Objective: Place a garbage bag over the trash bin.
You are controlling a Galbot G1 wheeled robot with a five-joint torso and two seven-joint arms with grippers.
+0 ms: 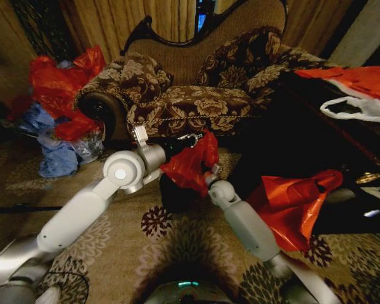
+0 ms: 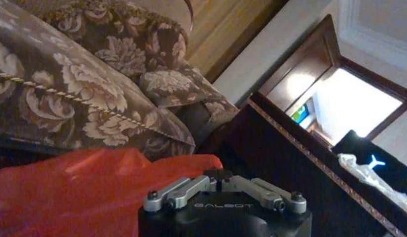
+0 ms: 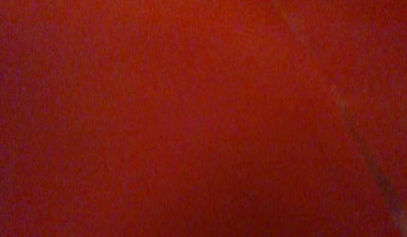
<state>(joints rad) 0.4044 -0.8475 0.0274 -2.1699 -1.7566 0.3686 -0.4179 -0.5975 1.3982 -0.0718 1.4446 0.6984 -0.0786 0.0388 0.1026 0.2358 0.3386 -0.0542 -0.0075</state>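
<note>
Nearest the head camera: my two arms, rising from the lower edge and meeting over the carpet (image 1: pixel 114 266) in front of the sofa (image 1: pixel 196 95). My left arm enters from the lower left; its gripper (image 1: pixel 191 137) reaches to the upper edge of the bag (image 1: pixel 191 163). In the left wrist view the gripper (image 2: pixel 220 174) is drawn closed, its linkage folded inward, with the bag (image 2: pixel 78 192) pressed against it; whether plastic is actually pinched between the tips I cannot tell. My right arm enters from the lower right and ends at the bag's lower right side; its gripper is covered by the plastic, so whether it is clenched or released I cannot tell. In the right wrist view, red plastic (image 3: pixel 203 118) lies flat against the lens.

The bag is a crinkled red mass held up between the two arms, just in front of the sofa seat. The bin (image 1: pixel 174 193), black and round, stands on the carpet directly beneath it, its top hidden by the bag's lower folds; whether the plastic touches the rim cannot be told.

Surroundings: a larger red-orange bag (image 1: pixel 294 202) with a handle hole lies just right of my right arm, against a dark table (image 1: pixel 316 139). A heap of red and blue bags (image 1: pixel 57 114) sits left of the sofa arm.
</note>
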